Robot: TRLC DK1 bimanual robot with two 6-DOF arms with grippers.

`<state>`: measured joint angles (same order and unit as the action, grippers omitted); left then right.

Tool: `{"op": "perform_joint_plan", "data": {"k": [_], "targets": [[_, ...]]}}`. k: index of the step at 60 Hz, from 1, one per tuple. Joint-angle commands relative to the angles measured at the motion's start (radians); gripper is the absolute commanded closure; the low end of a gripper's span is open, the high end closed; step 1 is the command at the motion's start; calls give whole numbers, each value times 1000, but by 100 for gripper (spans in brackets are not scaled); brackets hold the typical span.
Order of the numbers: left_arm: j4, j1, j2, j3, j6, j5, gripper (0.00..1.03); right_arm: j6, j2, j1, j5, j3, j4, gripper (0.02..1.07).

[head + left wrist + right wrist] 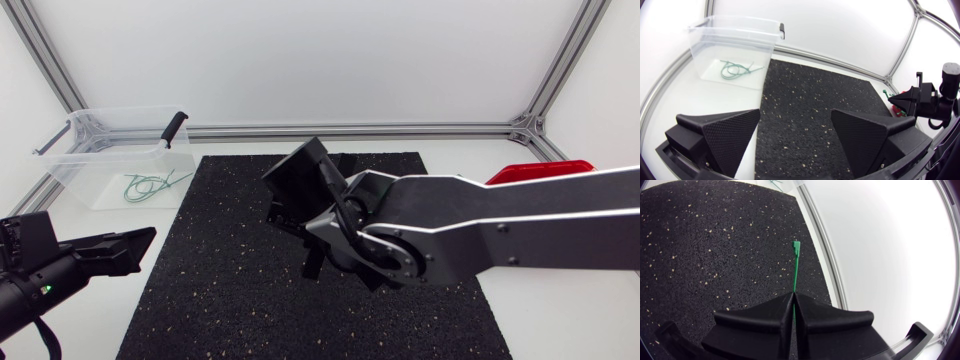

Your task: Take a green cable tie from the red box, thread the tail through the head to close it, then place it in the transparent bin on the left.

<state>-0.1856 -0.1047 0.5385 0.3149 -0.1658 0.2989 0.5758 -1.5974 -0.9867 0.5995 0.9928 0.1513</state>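
At the upper left of the overhead view the transparent bin [75, 165] stands on the white surface [560, 320], with a few looped green ties [145, 185] lying inside it. Below it, at the lower left, the left hand [796, 112] is held raised by the edge of the black mat [230, 300], its two fingers spread wide with nothing between them. Over the middle of the mat is the right hand [793, 297], whose arm comes in from the right edge. This hand is pinched shut on a green cable tie [795, 272]. The strap runs straight out ahead of the fingertips, along the hand's own line, and its small square head is free at the far end, above the mat. The tail end is hidden between the fingers. The tie seems to point toward the bin's side of the surface, so its head is the end nearer the empty left hand, though the two are well apart. I reckon threading depends on the left hand coming across to meet that head. At the far right, the red box [540, 172] shows behind the arm.
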Motion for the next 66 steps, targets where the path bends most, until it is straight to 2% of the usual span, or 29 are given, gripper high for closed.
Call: {"op": "perform_joint_plan", "data": {"k": [1,16,24,27,38,45,54,62,66], "targets": [[-41,-15,127,95,-84,66,4,4,20,-27,40,-26,-33,101],[-172,5,360,262,-212,296,6,4,14,-38,57,-14,-55,101],[-187,69,448,314,-333,414,8,2,19,-44,59,-13,-75,101],[-190,96,483,329,-393,460,13,2,20,-49,59,-13,-82,101],[-192,241,607,417,-520,496,14,4,14,-69,59,-11,-98,101],[-192,278,680,487,-566,519,13,7,10,-84,60,-8,-98,101],[-193,280,765,569,-612,540,11,7,4,-101,63,-11,-98,101],[-212,303,839,622,-626,557,14,10,4,-113,63,-11,-99,101],[-212,318,870,641,-643,577,20,16,4,-121,63,-11,-102,101]]}}
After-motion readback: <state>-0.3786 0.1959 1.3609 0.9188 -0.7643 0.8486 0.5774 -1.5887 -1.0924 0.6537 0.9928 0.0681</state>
